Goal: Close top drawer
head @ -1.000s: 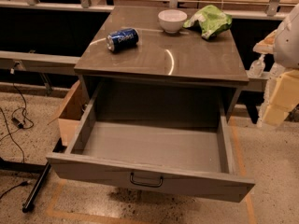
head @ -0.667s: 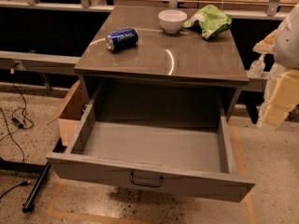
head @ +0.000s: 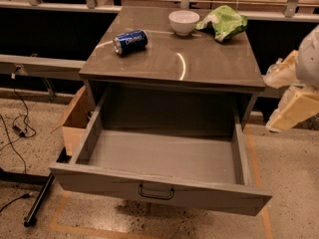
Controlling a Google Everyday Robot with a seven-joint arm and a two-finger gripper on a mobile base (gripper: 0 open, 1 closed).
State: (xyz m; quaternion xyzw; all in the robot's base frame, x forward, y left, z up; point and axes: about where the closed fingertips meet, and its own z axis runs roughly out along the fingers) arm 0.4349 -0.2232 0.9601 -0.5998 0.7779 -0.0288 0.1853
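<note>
The top drawer [head: 159, 156] of a grey cabinet is pulled far out toward me. It is a wide, deep box with tall side walls, and its inside shows nothing in it. Its flat front panel [head: 99, 180] carries a small black bar handle [head: 156, 192] at the middle. My gripper [head: 285, 97], cream-coloured on a white arm, hangs at the right edge of the view. It is level with the cabinet's right side, above and to the right of the drawer, and touches nothing.
On the cabinet top [head: 174, 59] lie a blue soda can [head: 130, 41] on its side, a white bowl [head: 184, 22] and a green chip bag [head: 223, 23]. A cardboard box [head: 76, 121] stands on the floor at the left. Cables [head: 15, 128] and a black bar [head: 40, 203] lie on the floor.
</note>
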